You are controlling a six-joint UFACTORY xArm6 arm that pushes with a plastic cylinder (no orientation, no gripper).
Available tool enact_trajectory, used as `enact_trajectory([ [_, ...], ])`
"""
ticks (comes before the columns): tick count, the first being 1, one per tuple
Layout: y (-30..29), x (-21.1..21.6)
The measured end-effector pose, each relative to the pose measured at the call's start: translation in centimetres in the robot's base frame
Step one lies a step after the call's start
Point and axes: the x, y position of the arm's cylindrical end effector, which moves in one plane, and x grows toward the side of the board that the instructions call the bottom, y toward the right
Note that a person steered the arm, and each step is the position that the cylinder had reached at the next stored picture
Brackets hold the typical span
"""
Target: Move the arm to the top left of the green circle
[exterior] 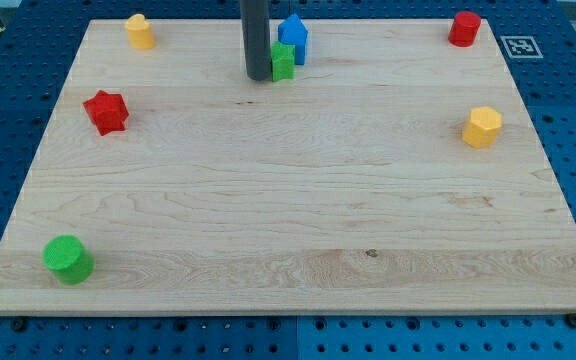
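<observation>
Upright, my tip [257, 78] touching small green block [283, 62] (no jaws visible), green circle [68, 260] well apart, bottom left.

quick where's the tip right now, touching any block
My tip: no gripper, holds nothing; at the view's top, right beside the small green block, contact unclear. Far from the green circle.

The board [298, 220] carries seven blocks; the green circle [68, 259] sits at its bottom-left corner.
</observation>
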Motion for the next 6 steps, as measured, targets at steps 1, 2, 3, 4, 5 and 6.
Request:
enact_trajectory([
  [1,0.0,0.0],
  [2,0.6,4.9],
  [3,0.9,13.1],
  [4,-0.7,19.1],
  [5,-5.5,20.3],
  [6,-12.1,20.3],
])
